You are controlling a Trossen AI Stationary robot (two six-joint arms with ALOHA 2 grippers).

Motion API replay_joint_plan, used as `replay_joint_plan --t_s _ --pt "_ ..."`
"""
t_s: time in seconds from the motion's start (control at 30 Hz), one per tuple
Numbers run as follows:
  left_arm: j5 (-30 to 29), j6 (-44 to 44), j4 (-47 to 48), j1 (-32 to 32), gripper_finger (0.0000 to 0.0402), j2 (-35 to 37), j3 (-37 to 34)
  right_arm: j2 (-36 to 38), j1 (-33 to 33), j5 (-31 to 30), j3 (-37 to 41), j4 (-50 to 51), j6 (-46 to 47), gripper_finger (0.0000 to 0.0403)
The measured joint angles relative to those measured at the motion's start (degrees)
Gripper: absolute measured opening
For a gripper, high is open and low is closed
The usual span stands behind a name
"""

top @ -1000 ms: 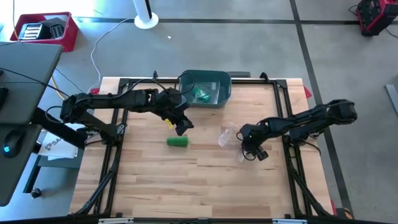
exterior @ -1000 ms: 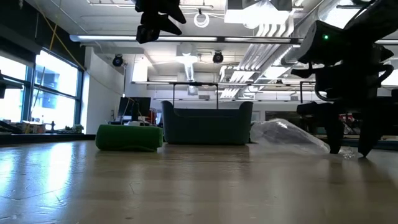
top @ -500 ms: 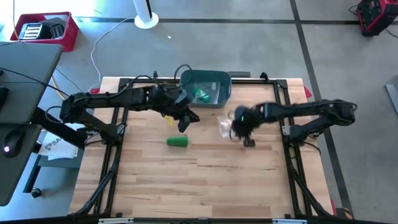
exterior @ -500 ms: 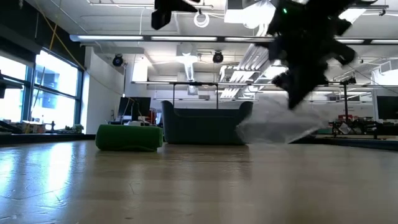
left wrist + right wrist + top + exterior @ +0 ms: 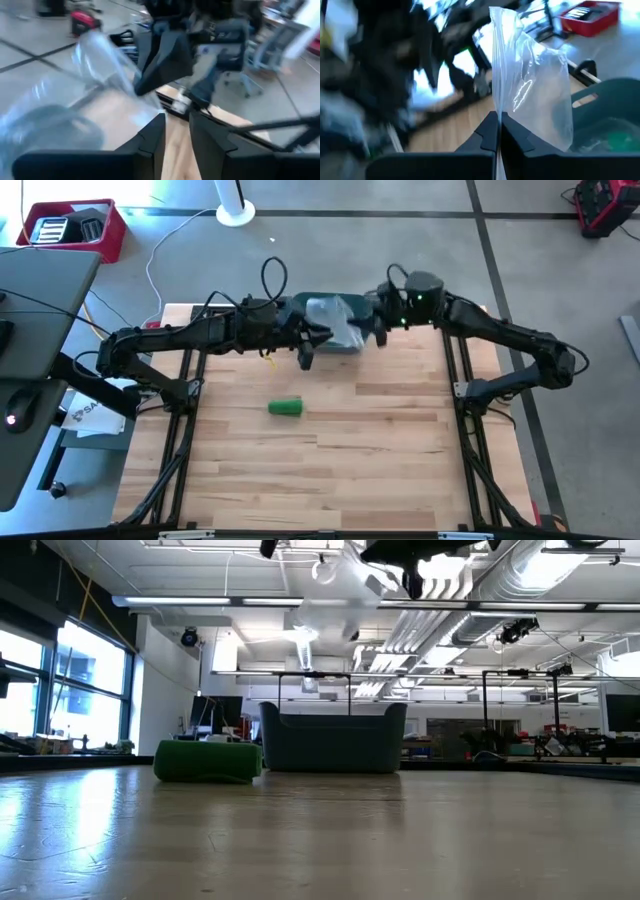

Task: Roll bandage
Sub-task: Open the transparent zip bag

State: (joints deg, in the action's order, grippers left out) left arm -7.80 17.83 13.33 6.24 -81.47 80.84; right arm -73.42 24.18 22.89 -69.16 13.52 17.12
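moved: right gripper [image 5: 494, 131] carried clear bag [image 5: 532, 92] up over bin [image 5: 350, 340] | right pinches bag | left gripper [image 5: 176, 131] slightly apart, empty | high and low views show green roll [image 5: 285, 408] alone on table [image 5: 330, 470]

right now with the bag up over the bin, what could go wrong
The right pincer is shut on only an edge of the bag, so the limp plastic may slip out and drop into the bin. The left pincer comes in close beside it with its fingers only slightly apart, and the two arms could bump. The roll lies alone on the table and could be knocked.
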Motion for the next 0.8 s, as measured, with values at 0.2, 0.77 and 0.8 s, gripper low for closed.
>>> replay_joint_plan --t_s 0.2,0.77,0.8 --pt "-7.26 3.02 -1.77 0.48 0.0134 -0.27 -0.23 -1.13 -0.21 -4.34 -0.03 -10.37 12.82 0.0" --pt "-12.27 4.57 -12.11 3.19 0.018 -3.36 -2.25 -4.67 -2.94 -7.34 -0.05 -24.84 19.95 0.0" --pt "-12.37 4.59 -12.06 3.19 0.0178 -3.61 -2.28 -4.67 -2.97 -7.25 -0.05 -25.0 20.32 0.0"
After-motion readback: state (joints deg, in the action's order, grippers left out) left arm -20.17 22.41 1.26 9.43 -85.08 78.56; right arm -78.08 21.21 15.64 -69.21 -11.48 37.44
